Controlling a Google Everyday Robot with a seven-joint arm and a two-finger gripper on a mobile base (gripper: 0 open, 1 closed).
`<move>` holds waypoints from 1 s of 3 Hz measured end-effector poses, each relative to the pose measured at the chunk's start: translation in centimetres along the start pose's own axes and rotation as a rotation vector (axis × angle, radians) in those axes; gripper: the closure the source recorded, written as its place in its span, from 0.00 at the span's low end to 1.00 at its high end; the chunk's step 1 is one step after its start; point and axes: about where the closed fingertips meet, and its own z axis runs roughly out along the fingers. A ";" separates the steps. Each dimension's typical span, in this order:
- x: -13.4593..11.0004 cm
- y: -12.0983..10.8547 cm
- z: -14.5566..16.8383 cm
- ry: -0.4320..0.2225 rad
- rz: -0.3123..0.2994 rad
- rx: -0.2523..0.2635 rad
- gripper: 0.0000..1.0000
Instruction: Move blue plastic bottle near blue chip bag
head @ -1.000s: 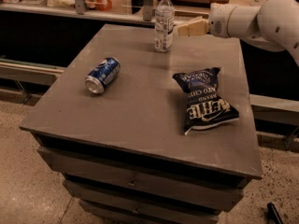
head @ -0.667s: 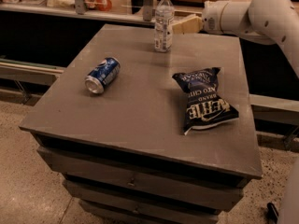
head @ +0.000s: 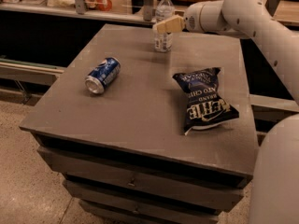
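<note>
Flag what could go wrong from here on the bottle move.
1. The blue plastic bottle stands upright, tall and slim, near the far edge of the table. The gripper is at its upper half, so a sideways nudge could tip it.
2. The blue chip bag lies crumpled; a bottle set down too close could land on its edge and topple.

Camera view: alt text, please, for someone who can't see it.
The end effector is at the upright blue plastic bottle at the far edge of the table. The blue chip bag lies nearer, right; a soda can lies left.
</note>
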 end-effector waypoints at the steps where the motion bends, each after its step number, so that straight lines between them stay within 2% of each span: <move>1: 0.2 1.2 1.9 -0.059 0.028 -0.100 0.00; 2: -0.7 2.5 3.0 -0.148 0.015 -0.195 0.12; 3: -1.7 3.6 3.5 -0.235 0.000 -0.264 0.43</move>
